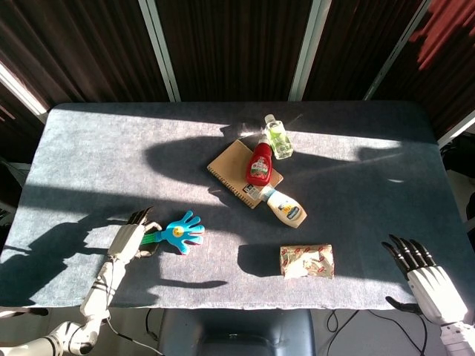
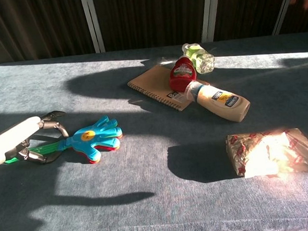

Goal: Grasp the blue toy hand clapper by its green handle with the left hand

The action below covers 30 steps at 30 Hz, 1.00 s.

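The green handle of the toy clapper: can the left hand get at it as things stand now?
Probably yes. The left hand is already at the green handle, with fingers curled around it, and nothing lies between them.

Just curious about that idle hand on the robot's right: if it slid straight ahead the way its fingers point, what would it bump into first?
Probably nothing. The right hand points up the table's bare right side; the wrapped packet lies well off to its left, though depth is uncertain.

Table (image 1: 89, 141) with clapper (image 1: 182, 232), notebook (image 1: 231, 167), packet (image 1: 306, 261)
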Motion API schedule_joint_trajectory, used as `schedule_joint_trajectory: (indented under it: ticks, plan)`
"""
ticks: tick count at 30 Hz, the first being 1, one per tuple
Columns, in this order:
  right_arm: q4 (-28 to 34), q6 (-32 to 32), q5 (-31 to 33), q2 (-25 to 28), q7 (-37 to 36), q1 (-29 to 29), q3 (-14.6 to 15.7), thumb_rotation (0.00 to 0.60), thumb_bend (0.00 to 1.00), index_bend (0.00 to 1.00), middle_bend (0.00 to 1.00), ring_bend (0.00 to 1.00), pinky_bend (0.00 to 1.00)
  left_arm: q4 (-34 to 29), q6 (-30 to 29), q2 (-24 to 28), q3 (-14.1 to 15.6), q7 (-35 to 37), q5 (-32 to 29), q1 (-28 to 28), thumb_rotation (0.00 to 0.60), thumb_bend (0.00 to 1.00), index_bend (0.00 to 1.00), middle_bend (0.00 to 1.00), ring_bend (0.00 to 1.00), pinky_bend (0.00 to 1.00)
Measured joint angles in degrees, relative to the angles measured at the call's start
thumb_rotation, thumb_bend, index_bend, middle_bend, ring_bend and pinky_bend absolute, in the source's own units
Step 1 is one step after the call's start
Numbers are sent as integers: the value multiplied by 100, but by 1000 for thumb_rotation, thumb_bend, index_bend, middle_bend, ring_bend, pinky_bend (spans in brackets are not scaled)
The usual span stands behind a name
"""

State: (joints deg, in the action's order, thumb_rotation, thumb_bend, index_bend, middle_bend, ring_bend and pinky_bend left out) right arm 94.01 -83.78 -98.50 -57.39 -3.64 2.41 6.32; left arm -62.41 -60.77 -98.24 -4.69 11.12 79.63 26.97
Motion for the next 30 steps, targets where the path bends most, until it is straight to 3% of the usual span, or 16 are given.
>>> schedule_joint_trajectory:
  ticks: [5,14,23,30]
  plan:
    - [-1,-3,1,-6,7,-2,-3,600,187,0,0,0,0,9,10,-3,-16,-60,-34,6,600,395,568,61,0,0]
    - [-5,-18,-15,0,-10,-4,-4,600,187,0,0,0,0,44,-53,-19,-4,-29,-5,-6,600,624,767,189,0,0]
    - [-1,-63,-43,12,-28,-20,0,600,187,0,0,0,0,235,-262,-85,32,493,187,-41,600,664,789,295,54,26]
    - [-1,-10,-49,0,-17,-3,14,600,187,0,0,0,0,400,-644,-164,44,1358,461,-72,600,695,789,353,110,86]
